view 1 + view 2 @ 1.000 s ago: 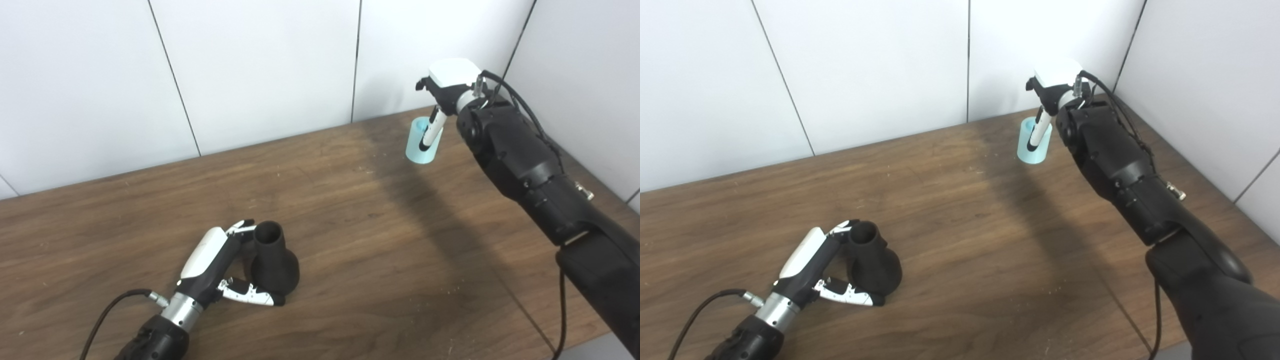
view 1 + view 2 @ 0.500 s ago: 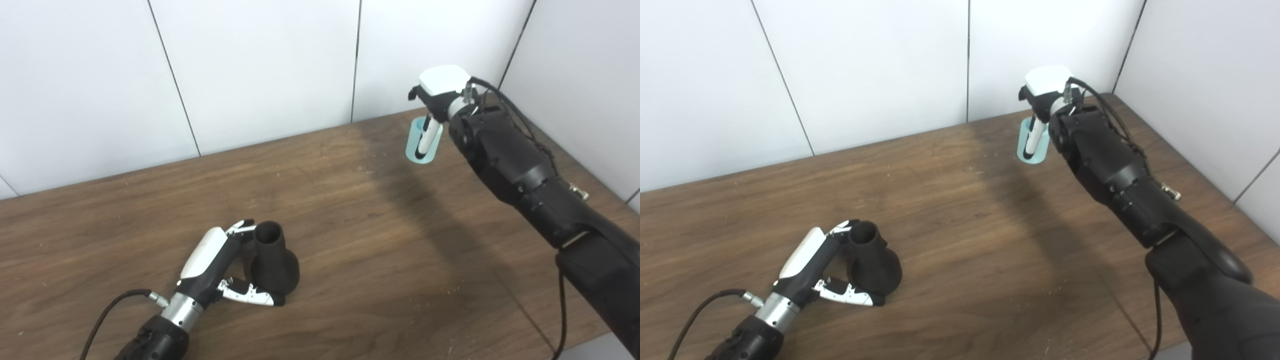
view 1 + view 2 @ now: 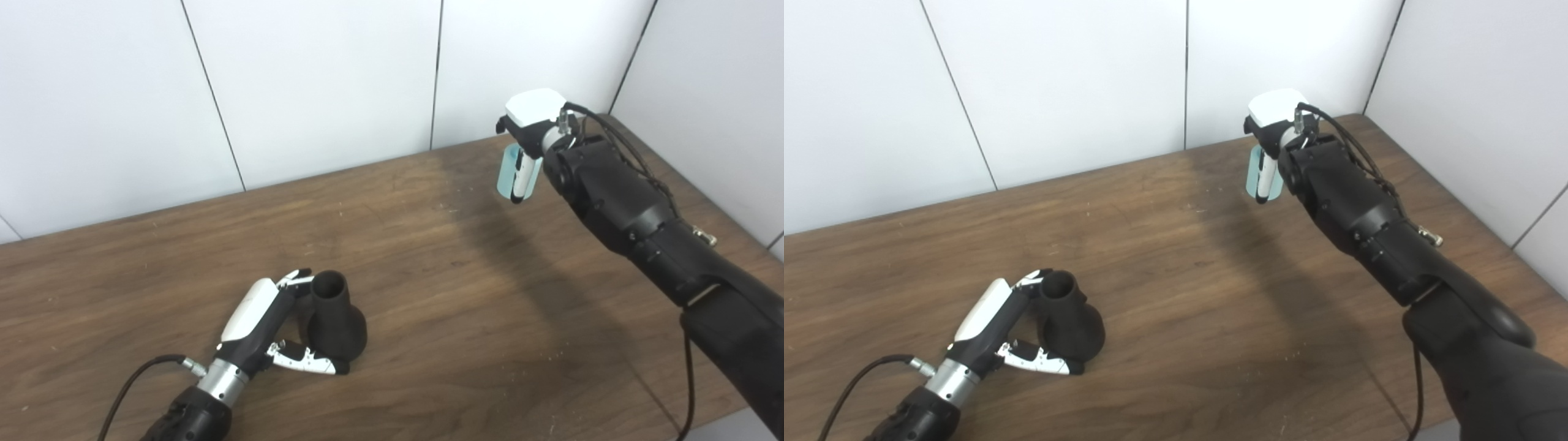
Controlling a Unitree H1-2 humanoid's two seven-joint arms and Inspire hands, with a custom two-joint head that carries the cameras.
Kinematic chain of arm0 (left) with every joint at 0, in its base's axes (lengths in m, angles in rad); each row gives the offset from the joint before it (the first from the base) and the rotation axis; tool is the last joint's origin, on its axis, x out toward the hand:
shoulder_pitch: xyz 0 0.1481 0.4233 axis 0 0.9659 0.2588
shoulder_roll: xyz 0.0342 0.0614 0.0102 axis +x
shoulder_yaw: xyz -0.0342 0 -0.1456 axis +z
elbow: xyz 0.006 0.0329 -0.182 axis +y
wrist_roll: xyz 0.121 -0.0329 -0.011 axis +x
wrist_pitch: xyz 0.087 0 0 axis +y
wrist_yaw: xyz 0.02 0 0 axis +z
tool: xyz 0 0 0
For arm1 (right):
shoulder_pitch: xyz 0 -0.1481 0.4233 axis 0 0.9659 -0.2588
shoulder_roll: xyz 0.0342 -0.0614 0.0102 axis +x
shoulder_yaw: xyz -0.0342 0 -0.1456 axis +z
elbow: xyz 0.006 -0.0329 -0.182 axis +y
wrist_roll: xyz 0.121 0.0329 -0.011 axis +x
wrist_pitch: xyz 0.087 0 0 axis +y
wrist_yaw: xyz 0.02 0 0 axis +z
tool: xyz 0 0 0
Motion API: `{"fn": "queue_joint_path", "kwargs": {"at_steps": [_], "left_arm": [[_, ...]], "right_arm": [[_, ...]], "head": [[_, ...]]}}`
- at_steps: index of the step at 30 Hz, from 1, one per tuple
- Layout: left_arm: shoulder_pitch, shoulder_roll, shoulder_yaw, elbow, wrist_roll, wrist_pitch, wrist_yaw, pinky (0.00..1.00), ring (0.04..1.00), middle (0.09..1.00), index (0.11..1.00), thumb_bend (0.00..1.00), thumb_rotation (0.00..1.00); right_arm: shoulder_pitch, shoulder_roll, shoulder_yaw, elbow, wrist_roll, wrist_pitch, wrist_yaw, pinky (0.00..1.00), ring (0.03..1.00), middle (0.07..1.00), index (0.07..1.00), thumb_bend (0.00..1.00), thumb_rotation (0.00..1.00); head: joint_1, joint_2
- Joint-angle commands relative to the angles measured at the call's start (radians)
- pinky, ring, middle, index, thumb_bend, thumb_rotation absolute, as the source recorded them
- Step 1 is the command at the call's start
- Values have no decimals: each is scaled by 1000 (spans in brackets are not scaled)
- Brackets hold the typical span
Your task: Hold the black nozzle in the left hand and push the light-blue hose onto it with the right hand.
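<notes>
A dark wooden table [image 3: 429, 263] carries the upright black nozzle [image 3: 335, 318] near its front-left.

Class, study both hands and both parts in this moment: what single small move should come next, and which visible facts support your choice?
Probably the right hand should grip the light-blue hose. The hose stands ungripped at the table's far right, well away from the nozzle, which stands upright with its open mouth up and the left hand around it, so nothing can be pushed on yet.

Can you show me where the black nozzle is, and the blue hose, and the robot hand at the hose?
black nozzle [image 3: 335, 324]: left eye view, on its flared body.
light-blue hose [image 3: 506, 174]: left eye view, on its side wall.
right robot hand [image 3: 531, 116]: left eye view, on its white back.
</notes>
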Motion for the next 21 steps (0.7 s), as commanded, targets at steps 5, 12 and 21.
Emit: {"fn": "queue_joint_path", "kwargs": {"at_steps": [5,12,21], "left_arm": [[153,-3,-57,104,73,53,-37,918,711,542,448,516,0],[151,-3,-58,109,73,52,-38,918,711,542,448,516,0],[152,-3,-57,104,73,58,-41,916,710,542,448,516,0]], "right_arm": [[-73,-58,-15,-1,-24,-7,-21,449,672,785,794,1000,194],[-77,-56,-27,7,-12,-7,-35,442,681,797,794,1000,194],[-70,-49,-43,12,17,-22,-72,416,615,730,782,997,172]], "head": [[0,2],[-1,4],[0,5]]}}
